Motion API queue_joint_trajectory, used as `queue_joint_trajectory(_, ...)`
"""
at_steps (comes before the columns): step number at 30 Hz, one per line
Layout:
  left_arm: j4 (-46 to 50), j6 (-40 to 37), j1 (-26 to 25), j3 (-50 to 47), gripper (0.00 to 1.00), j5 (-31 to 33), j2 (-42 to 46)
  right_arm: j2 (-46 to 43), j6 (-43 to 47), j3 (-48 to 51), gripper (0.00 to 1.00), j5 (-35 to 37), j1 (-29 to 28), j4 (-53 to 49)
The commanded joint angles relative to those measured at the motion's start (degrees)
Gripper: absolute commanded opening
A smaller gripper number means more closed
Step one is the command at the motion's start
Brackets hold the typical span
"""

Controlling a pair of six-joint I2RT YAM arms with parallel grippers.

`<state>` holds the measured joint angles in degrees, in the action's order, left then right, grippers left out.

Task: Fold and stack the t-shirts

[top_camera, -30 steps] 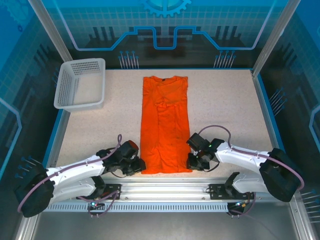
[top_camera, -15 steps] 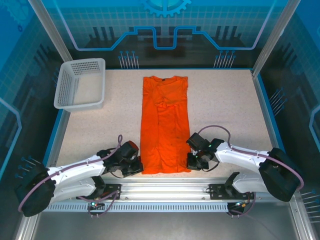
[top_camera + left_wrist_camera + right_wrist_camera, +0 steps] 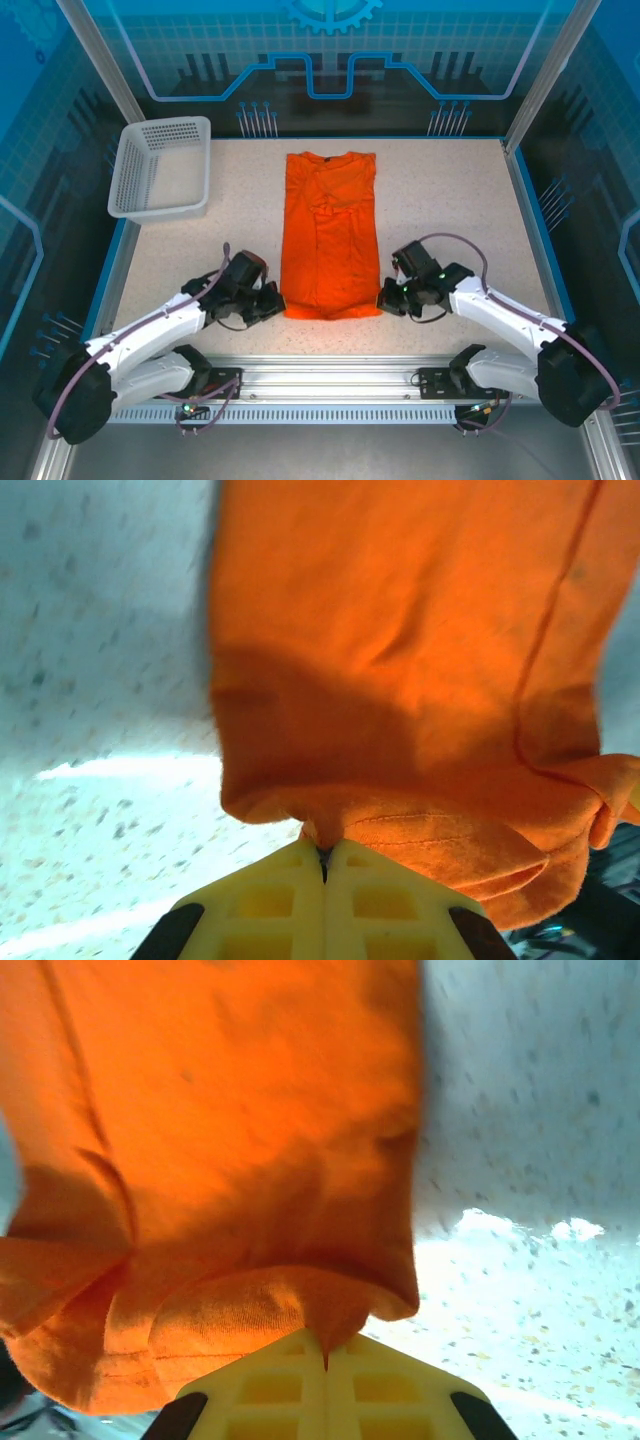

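Since both near corners of the t-shirt (image 3: 330, 235) are already pinched, what matters to you now is how the cloth runs from each pincer. In the top view the shirt lies as a long narrow strip down the middle of the bench (image 3: 450, 200). Its long axis runs from the collar near the top of the bench to the hem at the lower middle of the frame.

The left pincer (image 3: 272, 305) is clamped on the hem corner at the strip's lower left, and the right pincer (image 3: 388, 298) on the corner at its lower right. Each arm sits at its own corner, neither nearer than the other. All the rest of the shirt lies away from both, toward the top of the frame. I judge a fold would carry the hem along that axis toward the collar, and you need the two sides to travel level or the strip will skew.

In each wrist view the yellow fingers (image 3: 270, 900) meet on a nip of orange fabric, and the hem beside them is bunched and appears lifted. You cannot tell how many layers each nip holds. The tucked-in sleeves are hard to make out. A white basket (image 3: 160, 165) stands at the upper left, well apart.
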<state>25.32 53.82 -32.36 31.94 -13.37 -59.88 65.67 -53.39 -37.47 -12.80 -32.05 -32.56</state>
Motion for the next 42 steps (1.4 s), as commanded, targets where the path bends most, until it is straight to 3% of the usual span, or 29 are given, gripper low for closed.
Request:
queue_joint_trajectory(1,-0.37,-4.55,4.69,5.91,0.0,-4.71,-3.94,2.84,3.78,-6.28,0.0,-2.92,4.34,-2.26)
queue_joint_trajectory(9,-2.37,-9.32,13.99,20.38,0.0,-7.73,-20.77,19.02,8.43,-21.85,0.0,-6.17,13.0,-2.07)
queue_joint_trajectory(19,-3.73,-10.43,19.62,35.38,0.0,-10.88,-41.21,40.95,9.06,-40.51,0.0,-12.58,18.55,-1.81)
queue_joint_trajectory(28,-1.67,-11.24,21.87,44.66,0.0,-11.2,-50.04,51.06,9.88,-48.97,0.0,-13.21,20.92,-4.42)
queue_joint_trajectory(36,-2.12,-10.83,23.42,45.83,0.0,-10.45,-53.65,55.44,8.96,-52.36,0.0,-14.27,22.09,-4.77)
queue_joint_trajectory(39,-2.44,-10.59,24.09,45.88,0.09,-10.23,-54.16,56.62,8.45,-53.55,0.09,-14.24,22.46,-5.06)
queue_joint_trajectory(41,-2.14,-10.26,24.56,46.23,0.28,-9.76,-54.35,56.89,7.82,-54.09,0.24,-14.15,22.97,-5.18)
queue_joint_trajectory(42,-2.1,-10.16,24.88,46.55,0.29,-9.9,-54.25,56.85,7.47,-54.31,0.31,-14.38,23.29,-5.06)
